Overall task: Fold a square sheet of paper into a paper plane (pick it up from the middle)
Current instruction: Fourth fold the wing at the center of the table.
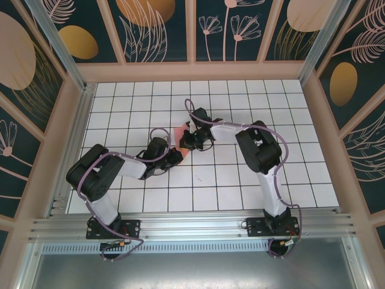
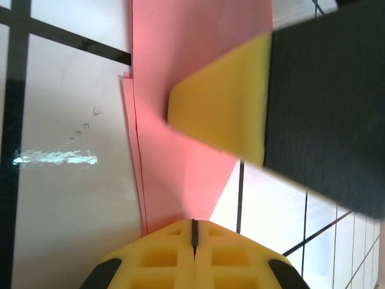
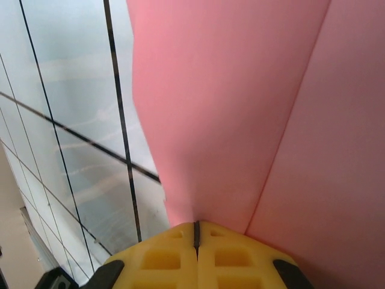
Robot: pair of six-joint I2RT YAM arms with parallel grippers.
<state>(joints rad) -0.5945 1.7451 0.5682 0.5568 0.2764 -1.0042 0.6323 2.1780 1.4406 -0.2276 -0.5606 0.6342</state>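
The square sheet of paper (image 2: pixel 180 72) is salmon-pink and folded, with layered edges on its left side in the left wrist view. My left gripper (image 2: pixel 194 224) is shut on its narrow lower end. My right gripper (image 3: pixel 196 225) is shut on the same paper (image 3: pixel 240 108) beside a long crease. In the top view the two grippers, left (image 1: pixel 179 155) and right (image 1: pixel 187 142), meet over the middle of the table, with bits of pink paper (image 1: pixel 178 130) showing between them. One yellow pad of the right gripper's fingers (image 2: pixel 222 108) lies over the paper. Whether it has a paper plane shape is hidden.
The table (image 1: pixel 240 180) is white tile with a black grid, walled by a wooden frame with patterned panels (image 1: pixel 156 24). An aluminium rail (image 1: pixel 192 226) runs along the near edge where both arm bases are bolted.
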